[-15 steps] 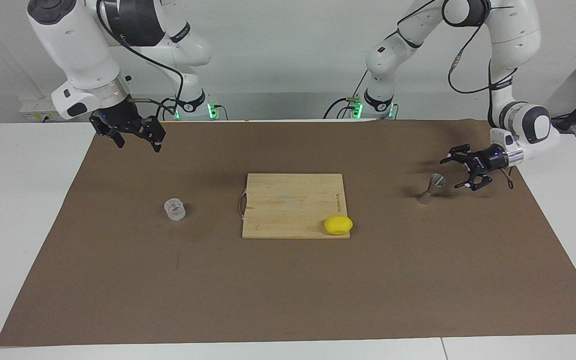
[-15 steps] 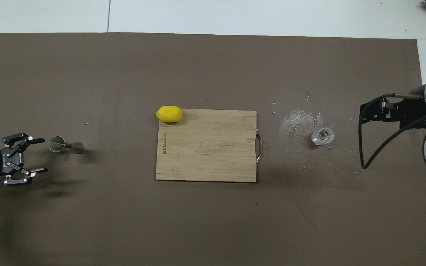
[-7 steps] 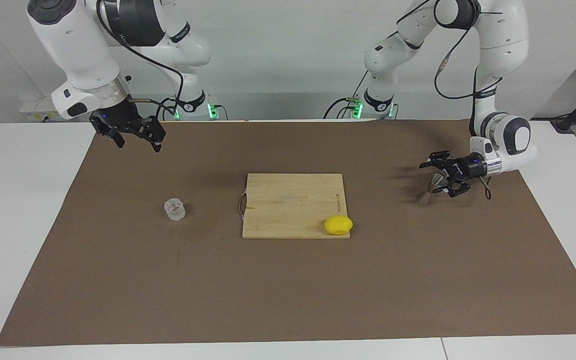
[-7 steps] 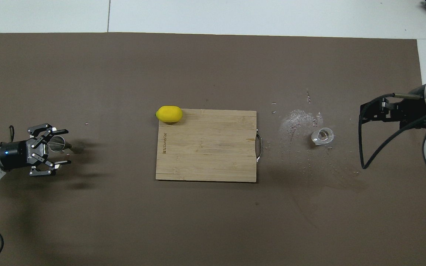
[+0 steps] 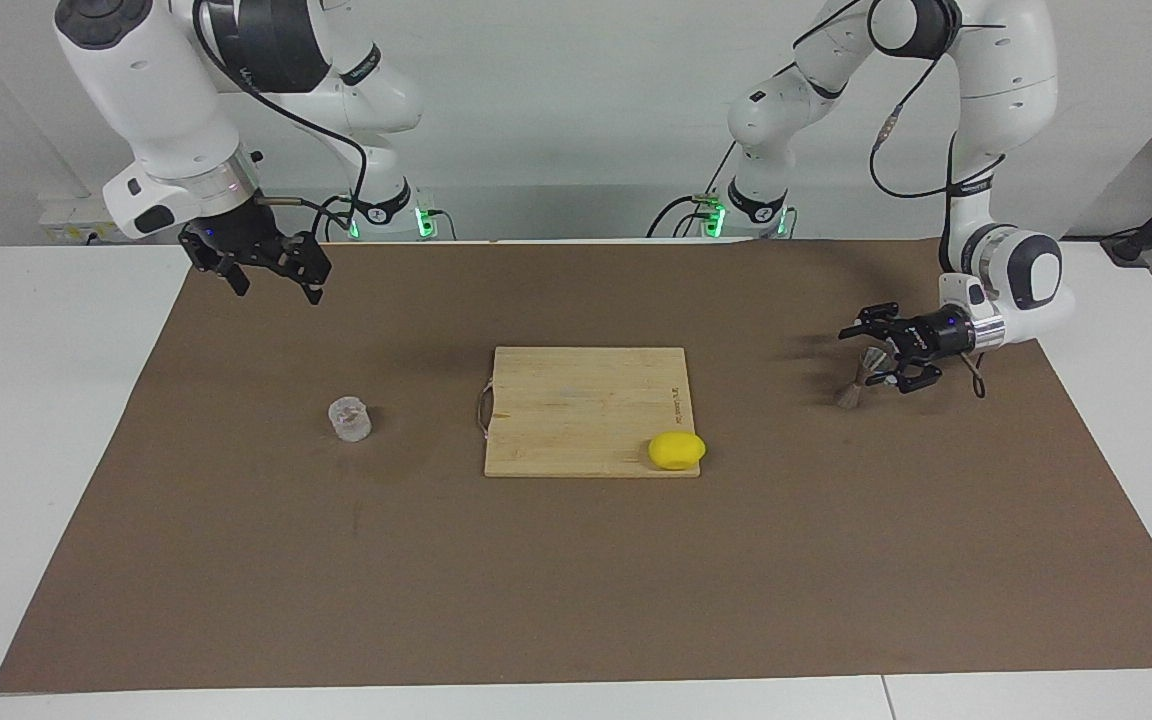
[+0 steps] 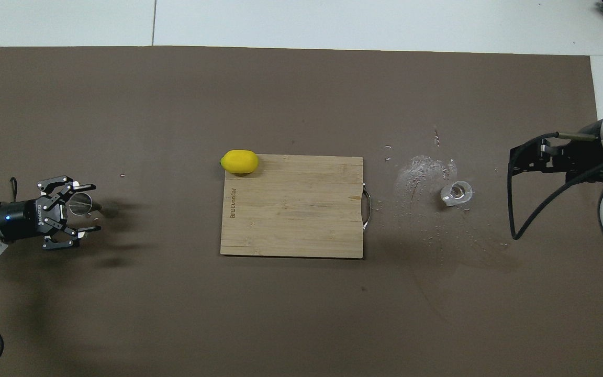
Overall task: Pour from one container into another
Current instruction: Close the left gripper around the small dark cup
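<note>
The small silver hourglass-shaped metal jigger (image 5: 854, 385) stands toward the left arm's end of the brown mat (image 5: 576, 560), light, rigid and slick, best taken at its narrow waist. The left gripper (image 5: 876, 358) brackets it, fingers spread, not gripping. The small clear faceted glass tumbler (image 5: 349, 419), fragile, sits toward the right arm's end; the right gripper (image 5: 271, 275) waits unclenched above the mat

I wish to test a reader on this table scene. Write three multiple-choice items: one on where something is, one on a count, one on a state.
1. The jigger stands:
A. on the cutting board
B. on the mat, between the left gripper's open jaws
C. beside the tumbler

2. Things lying on the cutting board:
A. none
B. one
C. three

3. The tumbler:
A. stands upright on the mat
B. lies tipped over
C. hangs in the right gripper

Key:
1 B: the jaws flank its upper cone.
2 B: only the lemon lies there, at a corner.
3 A: it stands alone, and the right gripper is open in the air.
</note>
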Available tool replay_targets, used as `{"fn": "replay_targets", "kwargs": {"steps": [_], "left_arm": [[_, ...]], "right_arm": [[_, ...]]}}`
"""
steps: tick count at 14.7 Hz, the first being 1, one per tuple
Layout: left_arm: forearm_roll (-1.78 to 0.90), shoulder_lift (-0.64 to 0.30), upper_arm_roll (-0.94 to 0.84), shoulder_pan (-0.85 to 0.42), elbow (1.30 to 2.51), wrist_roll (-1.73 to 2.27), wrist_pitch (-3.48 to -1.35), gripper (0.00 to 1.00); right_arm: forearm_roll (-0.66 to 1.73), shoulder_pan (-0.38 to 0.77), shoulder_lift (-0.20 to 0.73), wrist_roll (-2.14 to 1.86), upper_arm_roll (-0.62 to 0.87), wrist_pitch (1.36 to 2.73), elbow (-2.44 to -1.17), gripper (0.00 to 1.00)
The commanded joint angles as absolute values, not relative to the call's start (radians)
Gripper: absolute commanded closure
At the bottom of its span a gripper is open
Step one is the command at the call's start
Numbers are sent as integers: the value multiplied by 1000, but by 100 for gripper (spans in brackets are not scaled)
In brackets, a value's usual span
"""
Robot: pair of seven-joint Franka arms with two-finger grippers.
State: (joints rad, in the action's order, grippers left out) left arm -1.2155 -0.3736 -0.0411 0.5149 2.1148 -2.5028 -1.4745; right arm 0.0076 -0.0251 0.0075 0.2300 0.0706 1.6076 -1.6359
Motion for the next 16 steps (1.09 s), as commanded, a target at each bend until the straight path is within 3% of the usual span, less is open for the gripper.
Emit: {"fn": "replay_targets", "kwargs": {"steps": [1, 3, 6, 7, 16], "left_arm": [[-1235, -353, -32, 511, 2143, -2560, -1493, 34], [-1235, -353, -32, 511, 2143, -2574, -1500, 52], [-1235, -353, -32, 512, 2141, -2591, -1503, 96], [-1235, -353, -32, 514, 2141, -2598, -1506, 100], [-1275, -354, -40, 479, 2126, -2561, -1482, 100]], "right_arm": [[26, -38, 12, 224, 78, 1591, -1624, 0], [26, -40, 12, 222, 78, 1588, -1624, 0], [26, -40, 12, 222, 78, 1600, -1624, 0], [26, -40, 12, 221, 78, 1598, -1624, 0], [28, -38, 12, 294, 78, 1608, -1628, 0]]}}
